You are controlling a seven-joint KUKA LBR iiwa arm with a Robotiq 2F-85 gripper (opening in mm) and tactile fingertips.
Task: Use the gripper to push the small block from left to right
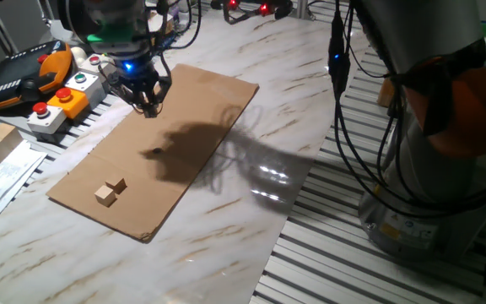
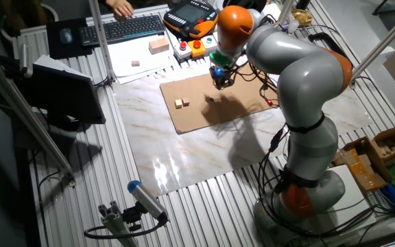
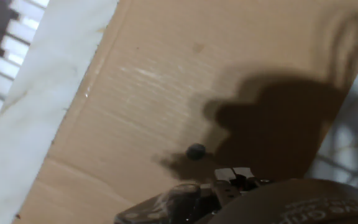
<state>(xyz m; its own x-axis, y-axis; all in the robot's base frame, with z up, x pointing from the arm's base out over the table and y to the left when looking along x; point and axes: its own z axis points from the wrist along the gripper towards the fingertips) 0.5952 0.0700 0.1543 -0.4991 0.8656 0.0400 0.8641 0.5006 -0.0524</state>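
The gripper point(image 1: 148, 105) hovers above the cardboard point(image 1: 184, 127) — fingers nearly together, holding nothing; small block point(image 1: 105, 194) well apart

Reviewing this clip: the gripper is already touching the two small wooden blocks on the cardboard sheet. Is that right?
No. The gripper hangs above the middle of the cardboard sheet, well apart from the two small wooden blocks near one end. One fixed view shows the gap.

In the blurred hand view, the pincer point(image 3: 234, 174) was cut off by the bottom edge, its jaw gap unreadable; the wooden blocks fell outside that frame.
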